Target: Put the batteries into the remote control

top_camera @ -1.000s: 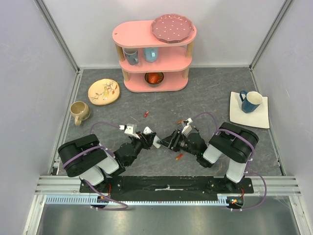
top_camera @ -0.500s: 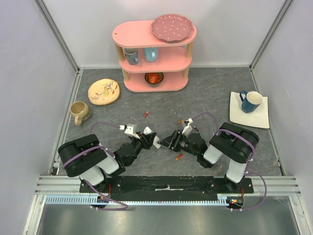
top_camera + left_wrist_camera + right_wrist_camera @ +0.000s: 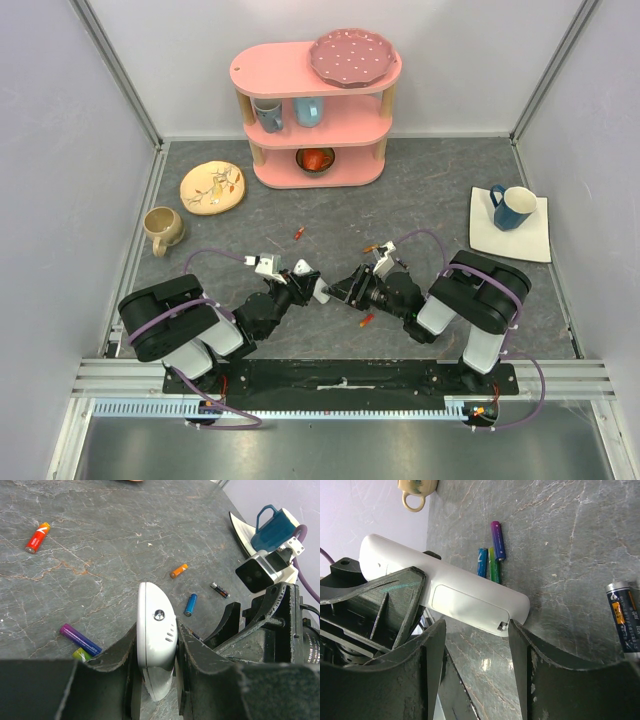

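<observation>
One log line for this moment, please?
left gripper: holds remote control; right gripper: open at its end; batteries: loose on table

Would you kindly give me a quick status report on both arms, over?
Left gripper shut on slim white plastic remote control. Right gripper open at its end. Battery cover closed; small coloured cylindrical batteries loose on grey table.

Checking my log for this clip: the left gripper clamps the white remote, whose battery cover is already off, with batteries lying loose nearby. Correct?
Not quite. The left gripper does clamp the remote control and batteries lie loose nearby, but the battery cover is in place, closed, as the right wrist view shows.
</observation>
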Robot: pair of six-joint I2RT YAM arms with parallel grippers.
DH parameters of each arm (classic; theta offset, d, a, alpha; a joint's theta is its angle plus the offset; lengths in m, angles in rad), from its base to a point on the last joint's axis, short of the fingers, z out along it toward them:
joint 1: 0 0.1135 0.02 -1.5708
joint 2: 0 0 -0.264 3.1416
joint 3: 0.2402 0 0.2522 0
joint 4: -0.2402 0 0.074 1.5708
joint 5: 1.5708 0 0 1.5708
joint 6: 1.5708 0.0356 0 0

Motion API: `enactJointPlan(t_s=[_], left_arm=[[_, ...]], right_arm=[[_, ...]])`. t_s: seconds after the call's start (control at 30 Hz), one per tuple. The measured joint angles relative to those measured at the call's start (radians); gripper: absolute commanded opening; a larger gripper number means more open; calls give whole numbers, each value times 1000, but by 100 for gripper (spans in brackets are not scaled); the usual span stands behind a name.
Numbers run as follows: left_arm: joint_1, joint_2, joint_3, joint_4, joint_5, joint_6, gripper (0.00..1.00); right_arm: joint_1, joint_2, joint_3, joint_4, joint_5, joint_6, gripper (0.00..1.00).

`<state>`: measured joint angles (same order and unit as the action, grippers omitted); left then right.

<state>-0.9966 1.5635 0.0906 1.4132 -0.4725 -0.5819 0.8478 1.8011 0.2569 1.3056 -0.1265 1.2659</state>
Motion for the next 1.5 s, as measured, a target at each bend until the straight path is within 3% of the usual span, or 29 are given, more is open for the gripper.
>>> enactJointPlan(t_s=[0.6, 0.87, 1.5], left_arm=[[0, 0, 0, 0, -2, 0, 2], [-1, 0, 0, 0, -12, 0, 2], [-9, 3, 1, 4, -26, 6, 2]], right_arm=[[-1, 14, 10, 4, -15, 9, 57], [-1, 33, 18, 3, -16, 18, 45], [-2, 33, 26, -26, -15, 18, 35]])
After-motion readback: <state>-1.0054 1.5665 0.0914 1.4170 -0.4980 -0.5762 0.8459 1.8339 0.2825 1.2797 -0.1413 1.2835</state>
